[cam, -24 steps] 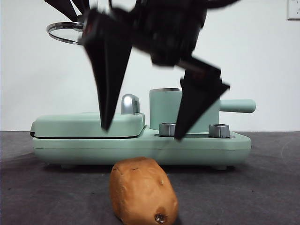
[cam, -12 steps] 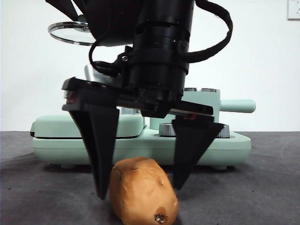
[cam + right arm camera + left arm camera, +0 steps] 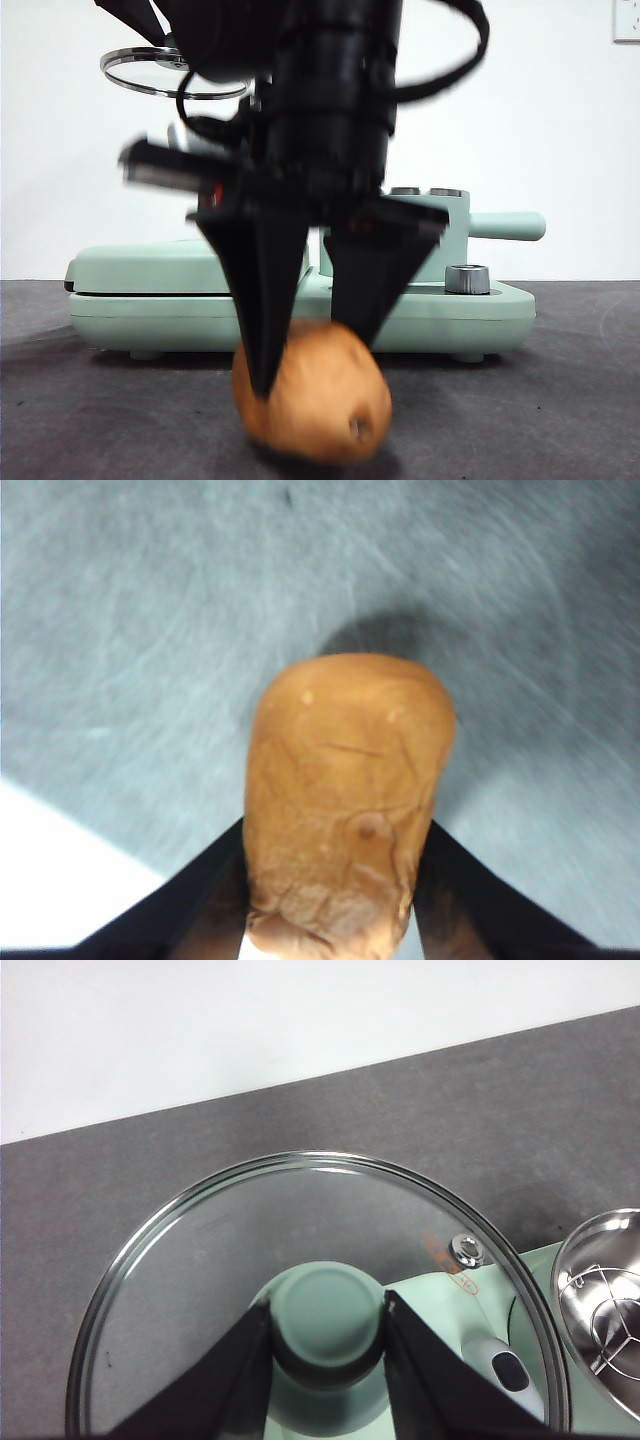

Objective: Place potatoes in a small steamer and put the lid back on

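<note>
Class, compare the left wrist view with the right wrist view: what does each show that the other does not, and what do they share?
Only the left wrist view shows the glass lid, gripped by its knob in the left tool, and the steamer's steel rim. Only the right wrist view shows the potato, clamped in the right tool. Both show the dark tabletop and black jaws closed on an object.

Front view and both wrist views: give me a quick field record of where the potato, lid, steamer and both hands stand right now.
potato: oval orange-brown potato gripped low over the grey table
right hand: right hand shut on it
lid: round glass lid held aloft by its green knob
left hand: left hand shut on the knob
steamer: mint-green cylindrical steamer uncovered, steel rack visible inside
</note>
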Available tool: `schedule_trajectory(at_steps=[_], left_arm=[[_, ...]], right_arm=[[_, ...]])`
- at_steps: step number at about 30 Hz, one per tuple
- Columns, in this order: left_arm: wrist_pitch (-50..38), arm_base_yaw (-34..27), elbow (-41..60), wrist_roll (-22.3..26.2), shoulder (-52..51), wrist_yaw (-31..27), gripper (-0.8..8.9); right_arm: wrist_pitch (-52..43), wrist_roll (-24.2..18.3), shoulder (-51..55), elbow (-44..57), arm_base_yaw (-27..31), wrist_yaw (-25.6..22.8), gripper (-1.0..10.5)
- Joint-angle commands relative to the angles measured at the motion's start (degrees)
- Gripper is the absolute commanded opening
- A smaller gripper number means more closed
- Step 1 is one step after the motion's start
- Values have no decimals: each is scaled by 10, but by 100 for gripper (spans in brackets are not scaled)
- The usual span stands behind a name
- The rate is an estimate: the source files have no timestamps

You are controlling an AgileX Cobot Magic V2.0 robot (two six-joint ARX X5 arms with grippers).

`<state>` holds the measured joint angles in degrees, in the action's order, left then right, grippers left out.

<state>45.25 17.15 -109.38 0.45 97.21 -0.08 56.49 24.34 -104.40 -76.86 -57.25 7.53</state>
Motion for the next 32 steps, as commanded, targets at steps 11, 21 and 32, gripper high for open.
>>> schedule_trajectory(at_steps=[11, 21, 32], left_arm=[[-14, -1, -14, 3, -1, 1, 16], [-11, -2, -14, 3, -1, 1, 16], [-11, -2, -14, 3, -1, 1, 16]], right_arm=[[137, -68, -2, -275, 58, -90, 89], [146, -133, -2, -415, 179, -110, 89], [141, -176, -76, -475, 265, -98, 89]])
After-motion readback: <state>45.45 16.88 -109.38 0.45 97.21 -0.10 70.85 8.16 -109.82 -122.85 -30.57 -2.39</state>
